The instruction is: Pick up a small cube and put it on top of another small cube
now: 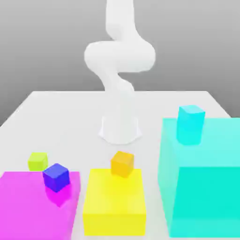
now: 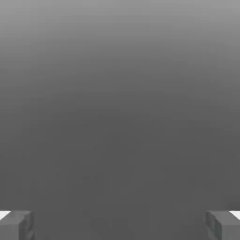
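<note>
No readable text or markings on anything I can make out. White arm (image 1: 119,70) rises from its base (image 1: 120,129) at table (image 1: 70,108) centre, bends in an S and exits the frame top. Gripper (image 2: 120,225) fingers (image 2: 16,225) spread wide at opposite edges of the hand view, nothing between them, plain grey beyond. Lime small cube (image 1: 37,161) sits on the table at the exterior view's left, just behind the magenta block (image 1: 28,206). Dark blue cube (image 1: 56,177) rests on the magenta block, near the lime one but apart. Orange cube (image 1: 122,163) on the yellow block (image 1: 115,201). Cyan cube (image 1: 191,123) on the tall teal block (image 1: 206,183)
</note>
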You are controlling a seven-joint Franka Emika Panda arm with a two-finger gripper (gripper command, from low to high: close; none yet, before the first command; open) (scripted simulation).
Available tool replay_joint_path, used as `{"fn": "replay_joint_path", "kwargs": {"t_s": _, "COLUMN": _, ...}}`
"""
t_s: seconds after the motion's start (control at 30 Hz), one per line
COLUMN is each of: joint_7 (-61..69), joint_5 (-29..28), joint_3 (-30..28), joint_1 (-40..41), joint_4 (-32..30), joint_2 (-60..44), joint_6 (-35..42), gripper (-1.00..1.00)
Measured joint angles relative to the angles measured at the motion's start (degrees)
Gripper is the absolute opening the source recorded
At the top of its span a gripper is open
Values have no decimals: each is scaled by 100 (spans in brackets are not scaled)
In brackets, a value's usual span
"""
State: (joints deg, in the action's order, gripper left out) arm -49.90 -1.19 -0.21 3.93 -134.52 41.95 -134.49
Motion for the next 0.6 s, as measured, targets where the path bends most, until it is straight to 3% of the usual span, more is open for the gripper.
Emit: {"fn": "replay_joint_path", "kwargs": {"t_s": 0.6, "joint_7": -2706, "joint_5": -591, "joint_3": -757, "joint_1": 2594, "joint_4": -1981, "joint_2": -2796, "joint_6": -1964, "gripper": 0}}
